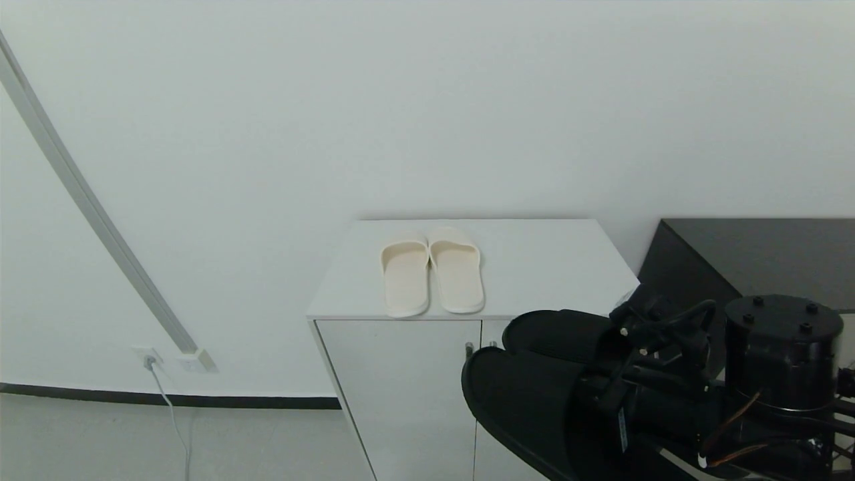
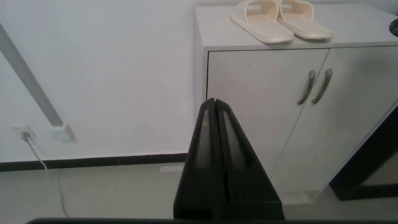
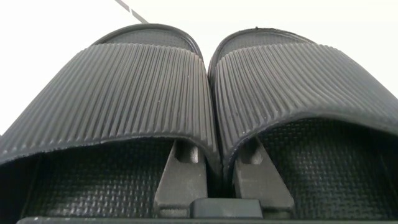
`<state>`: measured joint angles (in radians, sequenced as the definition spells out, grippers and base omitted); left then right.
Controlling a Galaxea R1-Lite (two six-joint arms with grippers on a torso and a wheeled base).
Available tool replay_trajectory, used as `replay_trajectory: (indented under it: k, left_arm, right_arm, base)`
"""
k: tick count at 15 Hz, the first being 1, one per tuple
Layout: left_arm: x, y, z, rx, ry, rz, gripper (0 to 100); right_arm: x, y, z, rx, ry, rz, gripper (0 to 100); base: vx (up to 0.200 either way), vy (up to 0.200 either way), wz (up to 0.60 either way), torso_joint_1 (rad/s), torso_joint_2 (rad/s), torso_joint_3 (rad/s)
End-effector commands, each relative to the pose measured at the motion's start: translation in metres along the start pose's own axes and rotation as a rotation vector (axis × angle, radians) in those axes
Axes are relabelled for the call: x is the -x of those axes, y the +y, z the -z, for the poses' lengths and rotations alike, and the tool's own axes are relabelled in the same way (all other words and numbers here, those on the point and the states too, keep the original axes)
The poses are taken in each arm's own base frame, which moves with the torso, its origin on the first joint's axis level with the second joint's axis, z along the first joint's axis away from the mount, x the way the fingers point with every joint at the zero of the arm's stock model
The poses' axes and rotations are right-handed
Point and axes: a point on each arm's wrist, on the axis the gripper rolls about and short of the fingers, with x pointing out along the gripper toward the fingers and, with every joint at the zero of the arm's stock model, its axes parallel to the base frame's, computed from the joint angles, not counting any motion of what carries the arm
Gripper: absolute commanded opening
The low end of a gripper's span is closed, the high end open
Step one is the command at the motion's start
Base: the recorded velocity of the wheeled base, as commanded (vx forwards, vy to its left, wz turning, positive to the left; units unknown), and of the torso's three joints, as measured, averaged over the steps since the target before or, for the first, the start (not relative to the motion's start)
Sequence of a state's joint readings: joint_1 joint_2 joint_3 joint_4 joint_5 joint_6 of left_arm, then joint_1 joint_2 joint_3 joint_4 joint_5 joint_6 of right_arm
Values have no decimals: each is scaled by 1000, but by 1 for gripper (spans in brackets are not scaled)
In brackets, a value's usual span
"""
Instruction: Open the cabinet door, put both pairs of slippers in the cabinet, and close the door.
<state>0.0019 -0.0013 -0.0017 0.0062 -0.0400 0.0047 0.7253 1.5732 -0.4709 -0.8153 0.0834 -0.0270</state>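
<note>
A pair of cream slippers [image 1: 432,270] lies side by side on top of the white cabinet [image 1: 548,267], toes toward the wall. Both cabinet doors [image 2: 261,106] are closed, and their two metal handles [image 2: 314,86] meet at the middle. My right gripper [image 3: 217,152] is shut on a pair of black slippers [image 1: 534,374], its fingers [image 3: 180,180] under the ribbed straps and pinching the inner sides together. It holds them in the air in front of the cabinet's right door. My left gripper [image 2: 215,104] is shut with nothing in it, some way off from the left door.
A dark piece of furniture [image 1: 755,260] stands right of the cabinet. On the wall to the left there is a socket with a white cable [image 1: 150,361] and a slanted grey strip [image 1: 87,200]. Bare floor [image 2: 99,193] lies left of the cabinet.
</note>
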Motion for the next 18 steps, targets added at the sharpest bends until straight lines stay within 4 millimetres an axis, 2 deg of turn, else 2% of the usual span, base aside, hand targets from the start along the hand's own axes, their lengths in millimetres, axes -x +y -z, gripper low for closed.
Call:
replay_trajectory:
  k: [1,2,3,8,18]
  left_arm:
    - [0,0,0,3,0,0,0]
    - [0,0,0,3,0,0,0]
    - [0,0,0,5,0,0,100]
    - [0,0,0,5,0,-3,100]
    - [0,0,0,5,0,-3,100]
  right_arm:
    - [-1,0,0,1,1,0,0]
    - [-1,0,0,1,1,0,0]
    - [0,0,0,2,0,0,0]
    - [1,0,2,23,5,3,0]
    - [1,0,6,22,20,-1,0]
  base:
    - [0,0,0,-154,369,193]
    - [0,0,0,-159,359,212]
    - [0,0,0,-163,369,198]
    - [0,0,0,-169,400,225]
    - [0,0,0,-219,537,312]
